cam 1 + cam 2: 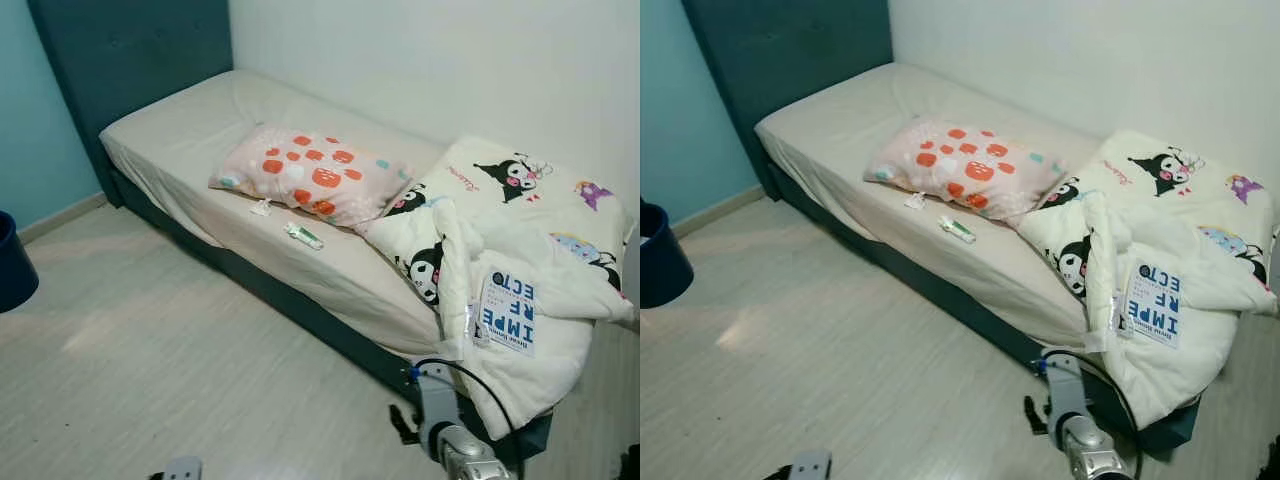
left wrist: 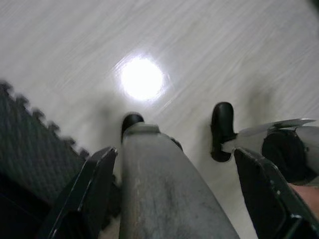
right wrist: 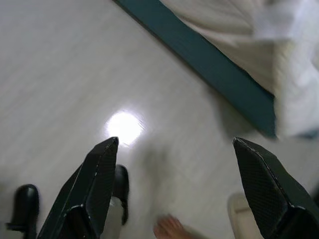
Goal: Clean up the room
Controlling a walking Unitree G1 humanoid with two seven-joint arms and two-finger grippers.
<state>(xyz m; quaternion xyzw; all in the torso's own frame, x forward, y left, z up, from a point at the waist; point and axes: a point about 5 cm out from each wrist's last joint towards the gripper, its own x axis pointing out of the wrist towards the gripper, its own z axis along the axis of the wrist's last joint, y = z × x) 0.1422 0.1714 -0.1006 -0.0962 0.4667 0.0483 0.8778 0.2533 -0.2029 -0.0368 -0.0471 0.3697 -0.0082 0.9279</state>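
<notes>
my right gripper (image 3: 172,184) and left gripper (image 2: 174,191) both hang spread wide and empty over the pale wood-look floor (image 1: 150,360), the left well short of the bed, the right close beside it. targets: small white-green tube (image 1: 303,235) and crumpled white scrap (image 1: 261,208) on the cream mattress sheet (image 1: 190,150), just beside the spotted pink pillow (image 1: 310,172). probably light, soft, slippery; pinch the tube mid-body. tube label unreadable; rumpled cartoon quilt (image 1: 520,300) may hide more.

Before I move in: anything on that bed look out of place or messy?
Yes. The comforter is bunched at the foot end, spilling over the edge, with a book lying on it. The pillow lies askew mid-mattress, away from the headboard. A small tube and a wrapper scrap litter the sheet beside it.
</notes>
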